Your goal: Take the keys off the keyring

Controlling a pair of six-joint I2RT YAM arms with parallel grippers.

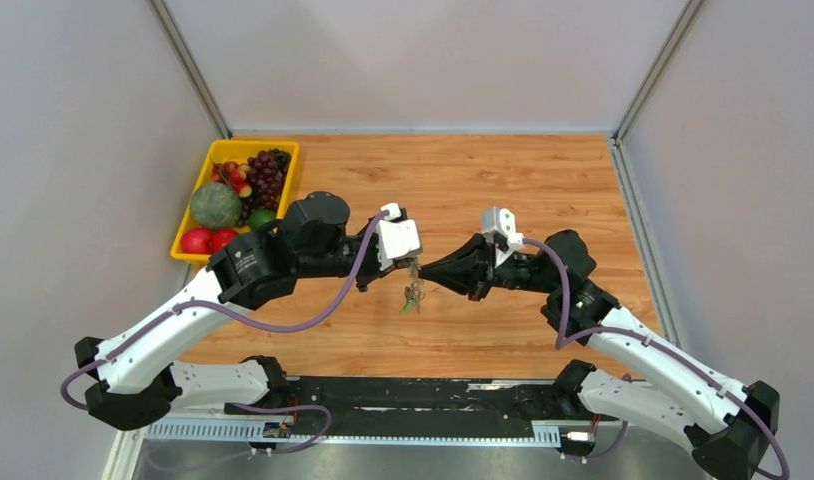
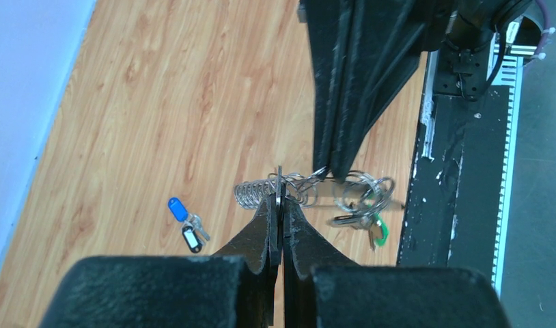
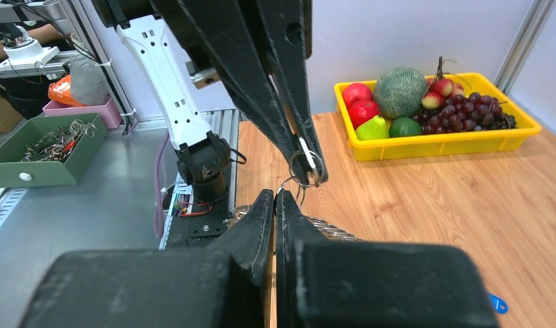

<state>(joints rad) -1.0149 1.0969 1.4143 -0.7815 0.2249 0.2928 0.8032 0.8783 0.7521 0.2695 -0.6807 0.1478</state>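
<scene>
Because opening the loop seems to need two opposed holds, the left gripper (image 2: 279, 199) and right gripper (image 2: 333, 169) each pinch the wire of the keyring (image 2: 363, 191), suspending it between them over the table (image 2: 159, 102), its green tag (image 2: 379, 234) dangling. Farther off, a blue-headed key (image 2: 177, 208) and a black-and-white key (image 2: 190, 239) lie free on the wood, apart from the ring; farthest, a yellow fruit tray (image 3: 439, 145) stands well apart.

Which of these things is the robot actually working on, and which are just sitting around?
Part of the job: keyring, pinched by left gripper and right gripper; keys hanging on it; blue key and black-and-white key loose on the table.

Just lying about: yellow tray with fruit; green box of metal bits beside the table.
</scene>
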